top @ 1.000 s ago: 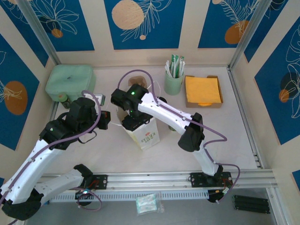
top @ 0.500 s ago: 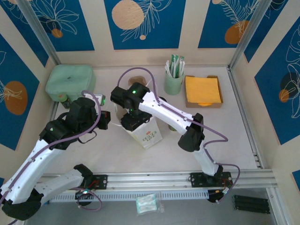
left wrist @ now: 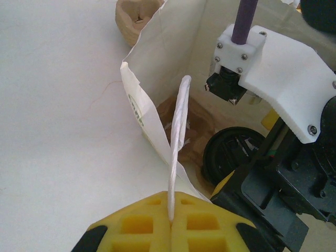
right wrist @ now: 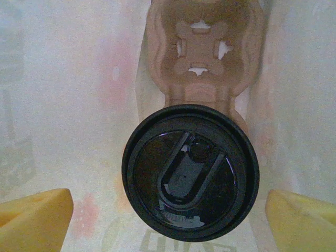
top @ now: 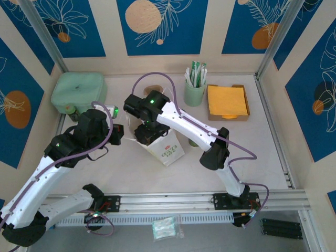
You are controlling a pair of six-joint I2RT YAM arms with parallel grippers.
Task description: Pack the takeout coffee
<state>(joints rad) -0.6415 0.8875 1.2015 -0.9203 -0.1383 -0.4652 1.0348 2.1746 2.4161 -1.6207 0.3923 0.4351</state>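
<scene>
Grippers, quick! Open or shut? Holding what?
Left gripper: shut on the bag handle.
Right gripper: open above the takeout coffee, holding nothing.

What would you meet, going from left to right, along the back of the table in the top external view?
mint-green lidded box → mint-green cup of sachets → orange napkin stack

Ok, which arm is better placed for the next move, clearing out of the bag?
Right. The right claw is open inside the white bag, apart from the black-lidded coffee on both sides, so it can probably lift straight out. The left claw is shut on the bag handle.
</scene>
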